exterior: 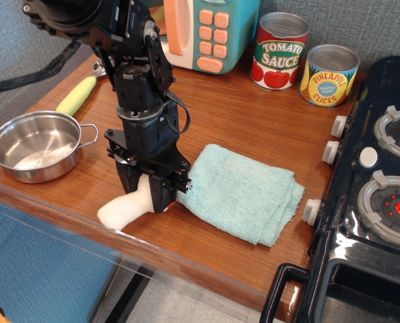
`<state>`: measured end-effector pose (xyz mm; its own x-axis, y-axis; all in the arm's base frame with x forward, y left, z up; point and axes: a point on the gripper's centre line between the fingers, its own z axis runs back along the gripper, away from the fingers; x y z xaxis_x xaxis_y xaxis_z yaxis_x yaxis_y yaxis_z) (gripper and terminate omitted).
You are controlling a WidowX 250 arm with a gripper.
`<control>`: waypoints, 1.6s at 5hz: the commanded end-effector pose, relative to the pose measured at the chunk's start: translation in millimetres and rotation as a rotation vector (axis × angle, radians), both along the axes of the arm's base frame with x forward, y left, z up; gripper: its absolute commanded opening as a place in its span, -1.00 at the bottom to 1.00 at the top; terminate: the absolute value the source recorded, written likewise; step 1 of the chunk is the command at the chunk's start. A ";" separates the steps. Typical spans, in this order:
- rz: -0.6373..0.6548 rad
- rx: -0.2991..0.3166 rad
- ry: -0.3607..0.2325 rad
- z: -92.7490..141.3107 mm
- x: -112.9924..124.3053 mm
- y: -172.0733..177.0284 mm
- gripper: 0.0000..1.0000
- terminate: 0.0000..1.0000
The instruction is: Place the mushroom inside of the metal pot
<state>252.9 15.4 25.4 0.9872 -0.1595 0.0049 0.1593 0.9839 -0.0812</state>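
Am clamping gripper [145, 194] on toy mushroom [122, 207] near cap end; stem looking stiff, smooth, slippery, light. Am judging grip at neck safest before steel pot [33, 145].

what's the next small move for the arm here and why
Probably lift straight up. The end effector sits low over the mushroom, fingers either side of its cap end, seemingly closed on it, while the metal pot stands empty to the left, so the mushroom must clear the table first.
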 end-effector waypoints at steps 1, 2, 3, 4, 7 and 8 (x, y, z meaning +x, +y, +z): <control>0.070 0.039 -0.133 48.7 4.6 20.1 -1.00 -1.00; 0.159 0.062 -0.181 65.5 5.6 47.0 -1.00 -1.00; 0.249 0.071 -0.196 68.2 10.1 74.9 -1.00 -1.00; 0.302 0.078 -0.203 73.2 21.8 92.2 -1.00 -1.00; 0.483 0.091 -0.171 69.1 14.2 136.1 -1.00 -1.00; 0.491 0.097 -0.162 69.2 12.1 134.7 1.00 -1.00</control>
<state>269.5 147.0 79.6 0.9389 0.3190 0.1292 -0.3201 0.9473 -0.0130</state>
